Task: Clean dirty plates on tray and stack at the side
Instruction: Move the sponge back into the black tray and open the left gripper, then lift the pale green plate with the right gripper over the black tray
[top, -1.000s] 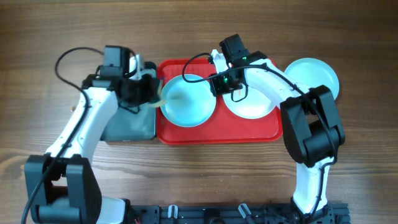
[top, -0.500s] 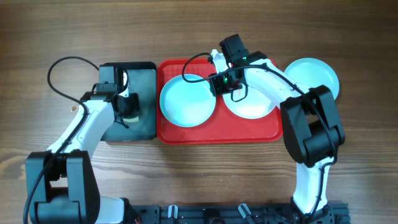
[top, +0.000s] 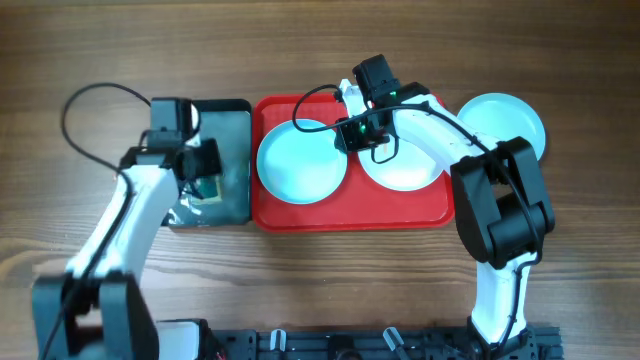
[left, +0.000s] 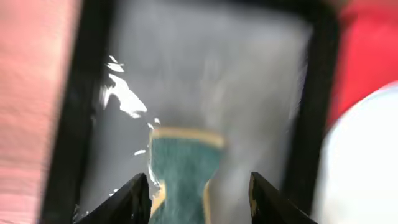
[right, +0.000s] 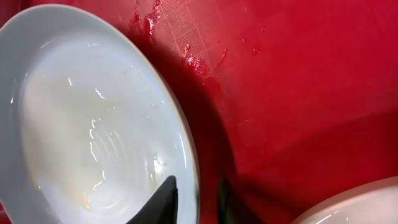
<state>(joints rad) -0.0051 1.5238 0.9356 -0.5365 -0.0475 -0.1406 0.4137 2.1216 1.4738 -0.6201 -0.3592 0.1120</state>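
Observation:
The red tray (top: 350, 212) holds a pale blue plate (top: 300, 165) on its left half and a white plate (top: 405, 170) on its right half. Another pale blue plate (top: 510, 120) lies on the table right of the tray. My right gripper (top: 350, 132) straddles the left plate's (right: 81, 112) right rim, slightly open, one finger inside and one outside, small gaps showing. My left gripper (top: 205, 175) hangs open over the black tray (top: 232, 130). The green sponge (left: 183, 165) lies below its fingertips (left: 140, 194), loose on the tray floor.
The black tray (left: 68, 124) sits against the red tray's left side and looks wet and shiny. Drops of water dot the red tray floor (right: 298, 74). The white plate's edge (right: 360, 205) shows at the lower right of the right wrist view. Bare wooden table surrounds everything.
My left arm carried the sponge from the blue plate leftward to the black tray, then opened and let it go. The right arm stayed at the plate's rim.

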